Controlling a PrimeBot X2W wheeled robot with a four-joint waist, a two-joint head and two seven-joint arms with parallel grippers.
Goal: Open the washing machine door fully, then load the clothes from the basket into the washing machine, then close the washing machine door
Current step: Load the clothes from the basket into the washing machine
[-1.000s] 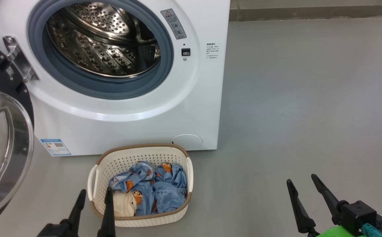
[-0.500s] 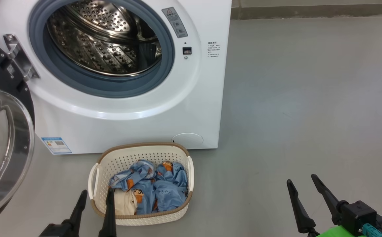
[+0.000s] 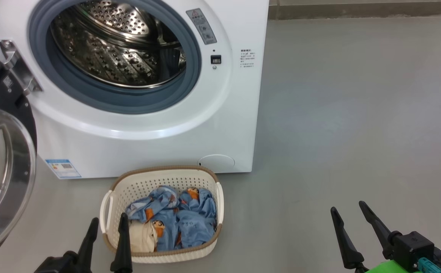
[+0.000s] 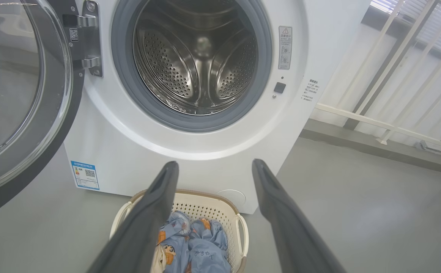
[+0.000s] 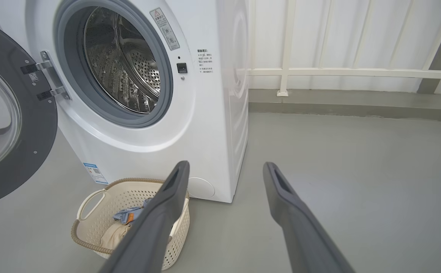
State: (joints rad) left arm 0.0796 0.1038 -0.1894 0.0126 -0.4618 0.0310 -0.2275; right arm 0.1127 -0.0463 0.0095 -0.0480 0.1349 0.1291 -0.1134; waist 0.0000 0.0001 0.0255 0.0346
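The white washing machine (image 3: pixel 159 144) stands with its door (image 3: pixel 0 159) swung wide to the left, black rim and glass bowl facing me; the steel drum (image 3: pixel 118 41) holds nothing I can see. In front of it on the floor sits the cream basket (image 3: pixel 159 180) holding the clothes (image 3: pixel 182 218), light-blue printed fabric with a cream piece at the left. My left gripper (image 3: pixel 108 222) is open, its fingertips over the basket's near left corner. My right gripper (image 3: pixel 347 210) is open over bare floor to the right. The left wrist view looks over the basket (image 4: pixel 201 199) into the drum (image 4: pixel 197 64).
Grey floor (image 3: pixel 357 113) stretches wide to the right of the machine. A white railing (image 5: pixel 319 72) and a low kerb run along the back wall. The open door (image 5: pixel 11 125) takes up the space left of the machine.
The head view has shifted slightly, and my left gripper sits a little further left. Basket, clothes, door and right gripper stay as they were.
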